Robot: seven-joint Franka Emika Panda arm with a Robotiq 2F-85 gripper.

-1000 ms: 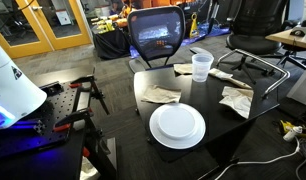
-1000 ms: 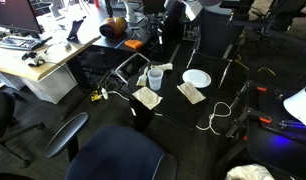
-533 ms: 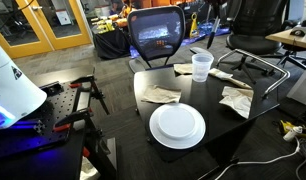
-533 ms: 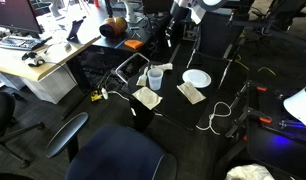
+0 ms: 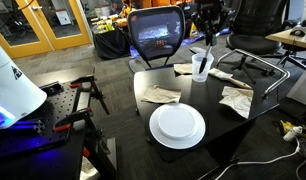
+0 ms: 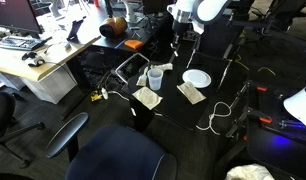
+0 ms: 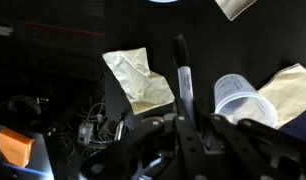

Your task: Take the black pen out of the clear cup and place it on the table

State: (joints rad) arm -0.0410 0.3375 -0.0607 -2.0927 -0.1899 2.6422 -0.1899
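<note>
Currently, we have the gripper (image 7: pixel 190 126) pinching the black pen (image 7: pixel 180 75), axis toward 12 o'clock; the clear cup (image 7: pixel 238 97) sits at 2 o'clock.

Hand (image 5: pixel 207 36) above clear cup (image 5: pixel 201 68)

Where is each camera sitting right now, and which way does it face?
Exterior view: beside the table, looking across the plate to the cup; gripper above it.
Exterior view: higher and farther off, looking down on the table; arm at top.
Wrist view: looks down past the gripper holding the pen.
Shared: the cup shows in all three.
</note>
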